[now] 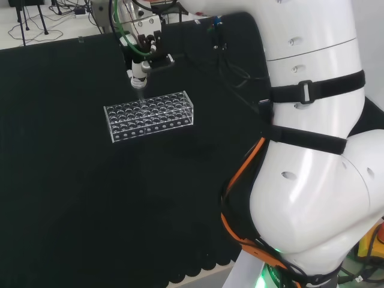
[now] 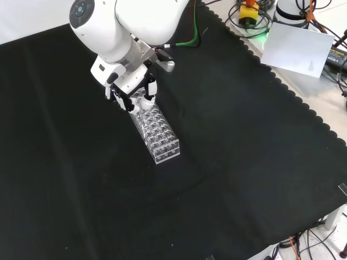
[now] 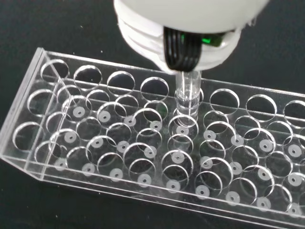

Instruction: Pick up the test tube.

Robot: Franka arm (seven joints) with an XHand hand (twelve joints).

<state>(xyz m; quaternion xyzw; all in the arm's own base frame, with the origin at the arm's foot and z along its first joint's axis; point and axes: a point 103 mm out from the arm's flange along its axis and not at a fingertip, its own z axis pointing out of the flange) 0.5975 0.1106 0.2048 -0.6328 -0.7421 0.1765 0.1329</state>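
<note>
One clear glass test tube [image 3: 187, 95] stands upright in a hole of the clear plastic rack [image 3: 119, 157] | black and white hand [image 2: 133, 92] sits over the rack's far end (front view), fingers [image 2: 149, 92] curled round the tube's top | rack rests on the black cloth counter [image 2: 227, 162].

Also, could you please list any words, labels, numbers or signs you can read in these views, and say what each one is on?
No text can be read.
The white sheet beyond the cloth's edge in the front view carries a small mark, too small to read.
The clear rack and the test tube show no markings.
</note>
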